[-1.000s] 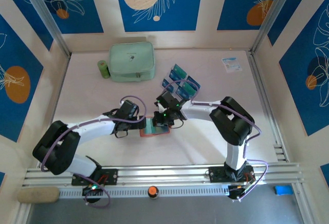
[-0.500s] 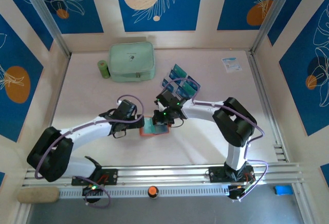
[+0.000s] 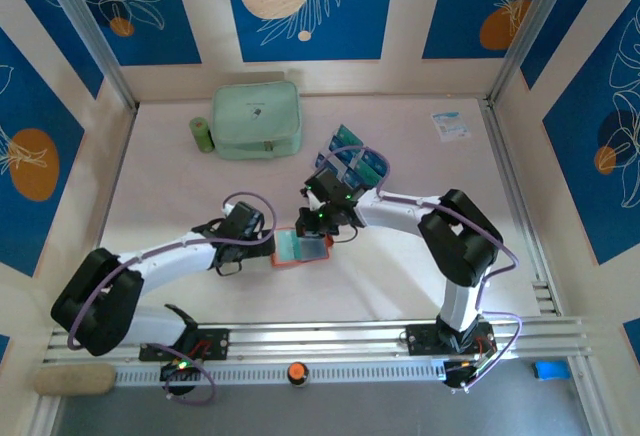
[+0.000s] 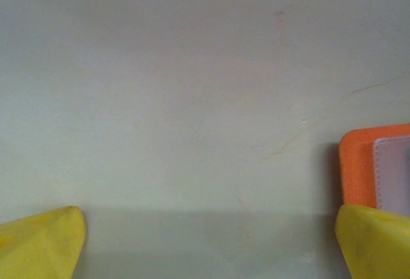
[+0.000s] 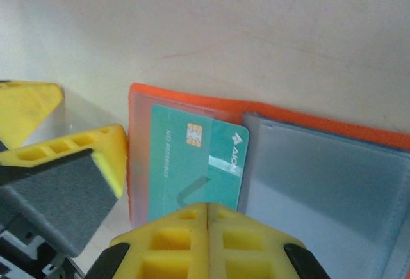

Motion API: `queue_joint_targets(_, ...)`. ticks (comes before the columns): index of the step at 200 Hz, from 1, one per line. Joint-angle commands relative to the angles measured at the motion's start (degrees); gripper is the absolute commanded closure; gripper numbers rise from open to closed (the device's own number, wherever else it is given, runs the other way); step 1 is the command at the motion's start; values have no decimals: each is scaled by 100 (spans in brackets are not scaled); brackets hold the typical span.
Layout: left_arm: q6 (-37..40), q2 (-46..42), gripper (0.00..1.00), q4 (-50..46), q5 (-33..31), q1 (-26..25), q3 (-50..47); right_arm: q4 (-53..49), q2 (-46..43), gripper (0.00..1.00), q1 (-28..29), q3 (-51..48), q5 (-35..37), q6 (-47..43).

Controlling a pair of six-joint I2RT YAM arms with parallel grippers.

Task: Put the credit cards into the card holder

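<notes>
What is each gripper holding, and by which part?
The left gripper holds nothing. The right gripper is shut, tips pinching the near edge of a credit card in the card holder. The left gripper is open beside it.

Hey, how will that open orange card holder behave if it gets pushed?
The card holder lies open and flat with thin plastic sleeves, so it probably flexes easily. Looking thin and light, it should slide on the smooth table rather than roll.
</notes>
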Motion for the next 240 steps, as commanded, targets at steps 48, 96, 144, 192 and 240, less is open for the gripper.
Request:
queue_joint_targets(48,-3,178,0,84,-166,33,-94,-119,415,100,58,263,-101,-131)
queue_joint_targets(96,59,283,0,118,-173,33,-66,-167,687,100,157,385,-172,-174)
queue_joint_targets(144,85,310,0,162,-159,34,-81,-230,858,100,290,535,-188,-175)
queue_joint_targets(192,96,293,0,151,-160,34,-72,-301,972,100,357,711,-241,-184)
queue_joint_targets(240,90,208,0,59,-160,38,0,-338,935,100,328,774,-316,-177)
